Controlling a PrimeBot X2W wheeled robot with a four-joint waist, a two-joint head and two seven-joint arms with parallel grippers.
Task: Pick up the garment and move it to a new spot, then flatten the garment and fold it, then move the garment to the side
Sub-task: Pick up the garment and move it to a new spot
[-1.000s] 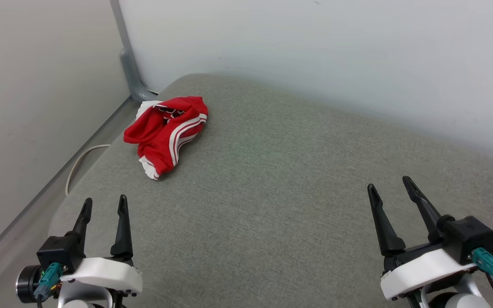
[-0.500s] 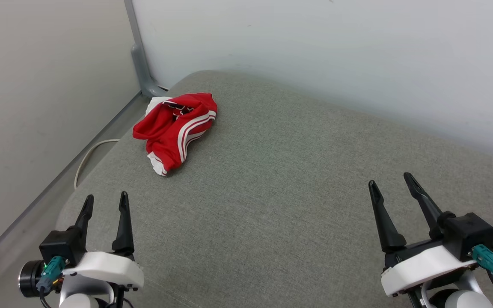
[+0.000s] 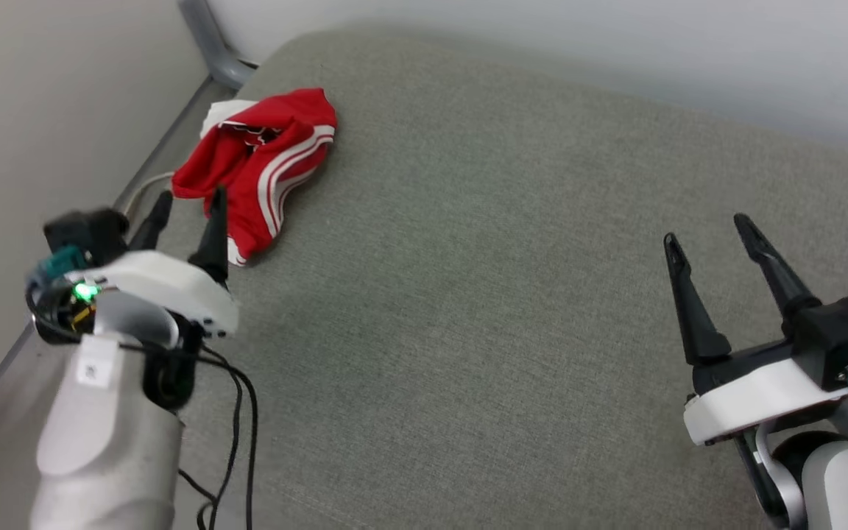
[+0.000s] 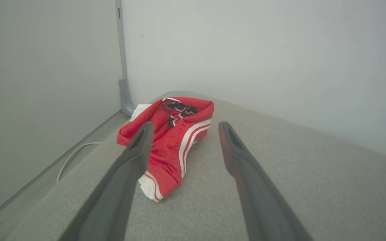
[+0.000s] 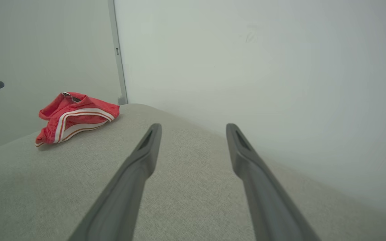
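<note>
Left tool (image 3: 192, 193) moved up beside garment (image 3: 269, 158) — jaws apart.

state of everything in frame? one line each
garment: crumpled in a heap at the far left corner of the cushion, unfolded, not gripped.
left gripper: open, empty, pointed at the garment's near edge.
right gripper: open, empty, over bare cushion well away from the garment.
cushion: grey, flat, bears the garment.
</note>
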